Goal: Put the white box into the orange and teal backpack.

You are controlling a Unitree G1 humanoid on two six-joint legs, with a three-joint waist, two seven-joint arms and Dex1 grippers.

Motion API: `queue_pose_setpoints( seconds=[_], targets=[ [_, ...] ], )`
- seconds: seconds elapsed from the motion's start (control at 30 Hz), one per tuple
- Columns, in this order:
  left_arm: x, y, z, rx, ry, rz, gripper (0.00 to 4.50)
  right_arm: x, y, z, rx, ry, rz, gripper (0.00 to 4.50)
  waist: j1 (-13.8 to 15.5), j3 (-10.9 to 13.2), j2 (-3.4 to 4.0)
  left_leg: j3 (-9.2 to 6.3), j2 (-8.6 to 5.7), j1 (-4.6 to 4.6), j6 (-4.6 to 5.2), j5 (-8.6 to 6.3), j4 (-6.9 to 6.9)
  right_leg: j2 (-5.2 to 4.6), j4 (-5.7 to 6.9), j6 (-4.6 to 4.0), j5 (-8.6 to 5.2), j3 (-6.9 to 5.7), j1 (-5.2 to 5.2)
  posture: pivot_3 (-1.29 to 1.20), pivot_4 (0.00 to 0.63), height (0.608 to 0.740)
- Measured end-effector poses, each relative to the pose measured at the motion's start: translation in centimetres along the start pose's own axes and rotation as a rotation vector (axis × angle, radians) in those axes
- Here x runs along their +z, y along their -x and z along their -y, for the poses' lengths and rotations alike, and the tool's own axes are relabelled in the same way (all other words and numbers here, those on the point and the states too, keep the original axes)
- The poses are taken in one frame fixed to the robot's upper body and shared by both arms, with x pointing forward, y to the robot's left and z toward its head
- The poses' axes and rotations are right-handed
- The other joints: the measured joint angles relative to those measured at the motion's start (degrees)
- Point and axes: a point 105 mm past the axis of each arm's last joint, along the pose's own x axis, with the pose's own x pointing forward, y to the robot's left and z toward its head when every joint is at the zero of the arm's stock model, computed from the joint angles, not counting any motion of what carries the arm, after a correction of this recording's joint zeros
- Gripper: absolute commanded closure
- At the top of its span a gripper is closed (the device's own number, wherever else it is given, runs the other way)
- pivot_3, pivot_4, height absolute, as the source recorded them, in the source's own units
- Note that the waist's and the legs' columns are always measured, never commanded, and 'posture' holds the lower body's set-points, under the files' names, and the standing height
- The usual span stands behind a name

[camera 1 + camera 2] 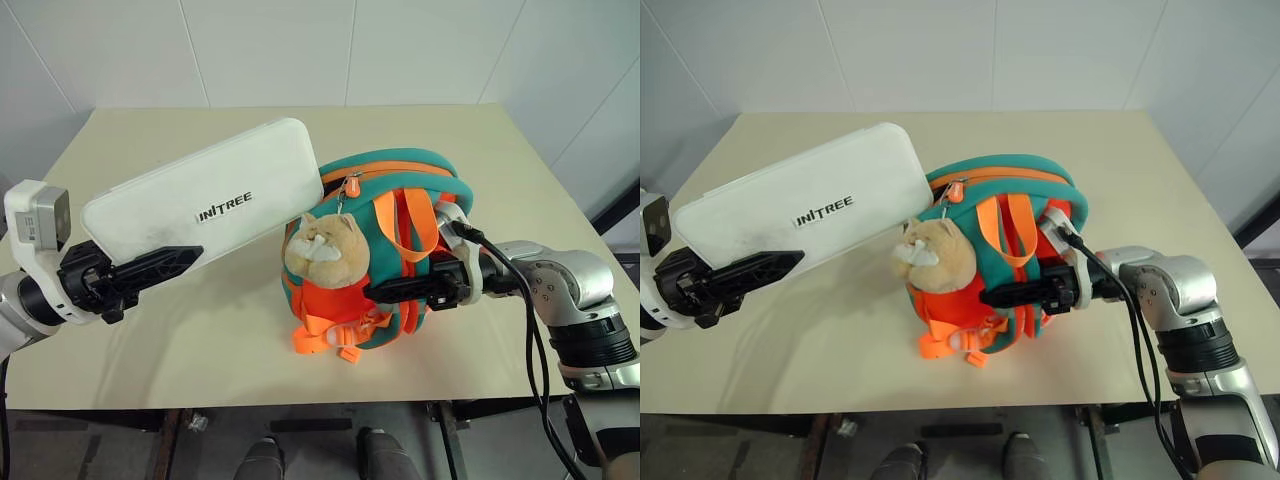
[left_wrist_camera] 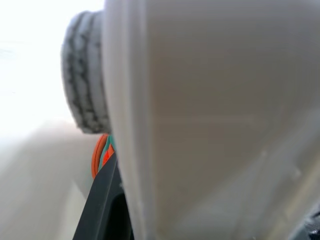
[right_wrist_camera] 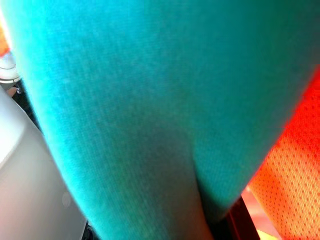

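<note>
The white box (image 1: 200, 205) hangs tilted above the table, lettering facing up. My left gripper (image 1: 180, 256) is shut on its near end, one black finger (image 2: 102, 205) lying along its edge. The box's far corner is close to the zipper line at the top of the orange and teal backpack (image 1: 400, 168). The backpack stands at the table's middle with a tan plush cat (image 1: 325, 250) on its front. From the right, my right gripper (image 1: 375, 291) is shut on the backpack's teal edging (image 3: 150, 100) and reaches across its orange lower part.
The beige table (image 1: 200, 350) has bare room to the left of and behind the backpack. Its front edge runs just below the backpack. White walls stand behind the table. A black cable (image 1: 530, 330) trails from my right wrist.
</note>
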Motion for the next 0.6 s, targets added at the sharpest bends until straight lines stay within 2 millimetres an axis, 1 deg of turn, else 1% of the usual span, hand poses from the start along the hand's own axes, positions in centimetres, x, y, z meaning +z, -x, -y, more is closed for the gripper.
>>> queue_pose_setpoints(
  seconds=[0.07, 0.17, 0.2, 0.23, 0.3, 0.33, 0.4, 0.43, 0.47, 0.53, 0.6],
  targets=[
    [0.0, 0.2, -0.1, -0.002, -0.014, -0.038, 3.04, 0.0, 0.0, 0.0, -0.001, 0.004, 0.001, 4.48, 0.0, 0.0, 0.00, 0.01, 0.00, 0.00, 0.00, 0.00, 0.00, 0.00, 0.00, -0.01, -0.01, 0.00, 0.00, 0.00, 0.150, 0.740],
    [-1.4, 0.8, -0.2, -0.001, -0.043, -0.176, 3.04, 0.0, 0.0, 0.0, -0.001, 0.005, 0.002, 4.48, -0.1, 0.0, 0.00, 0.03, 0.00, 0.01, 0.00, 0.00, 0.00, 0.00, -0.03, -0.10, -0.05, 0.00, 0.00, 0.00, 0.150, 0.740],
    [-2.1, 0.9, -0.5, -0.001, -0.072, -0.246, 3.04, 0.0, 0.0, 0.0, -0.002, 0.005, 0.002, 4.48, 0.0, 0.0, 0.01, 0.03, 0.00, 0.01, 0.00, 0.00, 0.00, 0.00, -0.03, -0.23, -0.12, 0.00, 0.00, 0.00, 0.150, 0.740],
    [-2.6, 0.8, -0.8, 0.001, -0.108, -0.284, 3.04, -0.1, 0.0, 0.0, -0.002, 0.006, 0.003, 4.48, 0.0, 0.0, 0.03, 0.04, 0.00, 0.01, 0.00, 0.00, -0.01, 0.00, -0.03, -0.68, -0.36, 0.00, 0.00, 0.00, 0.150, 0.740],
    [-3.1, 0.2, -1.8, 0.000, -0.206, -0.337, 3.04, -0.1, 0.0, 0.1, 0.000, 0.006, 0.004, 4.48, 0.2, 0.0, 0.01, 0.01, 0.00, 0.00, -0.01, 0.01, 0.01, 0.00, -0.03, -0.69, -0.36, -0.01, 0.02, 0.00, 0.150, 0.740],
    [-2.9, -0.4, -2.3, -0.007, -0.261, -0.354, 3.04, -0.1, -0.1, 0.1, 0.000, 0.007, 0.006, 4.48, 0.4, 0.0, 0.00, 0.01, 0.00, 0.00, -0.01, 0.03, 0.02, 0.00, -0.03, -0.66, -0.35, -0.01, 0.04, 0.00, 0.150, 0.740],
    [-2.4, -1.5, -2.7, -0.024, -0.321, -0.358, 3.04, -0.1, -0.2, 0.1, 0.003, 0.014, 0.010, 4.48, 0.3, 0.0, -0.01, 0.02, -0.04, -0.01, 0.01, 0.04, 0.04, -0.02, -0.05, -0.61, -0.30, -0.01, 0.08, 0.00, 0.150, 0.740],
    [-1.8, -2.6, -3.2, -0.036, -0.345, -0.326, 3.04, -0.1, -0.2, 0.2, 0.003, 0.017, 0.014, 4.48, 0.4, 0.0, 0.00, 0.01, -0.05, 0.00, 0.04, 0.05, 0.05, -0.03, -0.04, -0.30, -0.14, -0.01, 0.11, 0.00, 0.150, 0.740],
    [-1.5, -3.6, -3.4, -0.046, -0.359, -0.300, 3.04, -0.1, -0.4, 0.1, 0.011, 0.019, 0.019, 4.48, 0.3, 0.0, -0.01, -0.01, -0.04, 0.00, 0.04, 0.06, 0.05, -0.01, -0.02, 0.31, 0.19, -0.01, 0.10, 0.00, 0.150, 0.740],
    [-1.6, -5.5, -3.7, -0.083, -0.360, -0.291, 3.04, -0.2, -0.5, 0.1, 0.014, 0.018, 0.023, 4.48, 0.2, 0.0, -0.01, -0.02, -0.04, 0.00, 0.04, 0.06, 0.04, 0.00, 0.02, 0.35, 0.21, -0.01, 0.09, 0.00, 0.150, 0.740],
    [-2.2, -7.5, -3.5, -0.141, -0.369, -0.325, 3.04, -0.3, -0.6, 0.2, 0.016, 0.019, 0.023, 4.48, 0.2, 0.0, -0.02, -0.03, -0.05, -0.01, 0.04, 0.06, 0.05, -0.01, 0.04, 0.37, 0.22, -0.01, 0.08, 0.00, 0.150, 0.740]
  ],
)
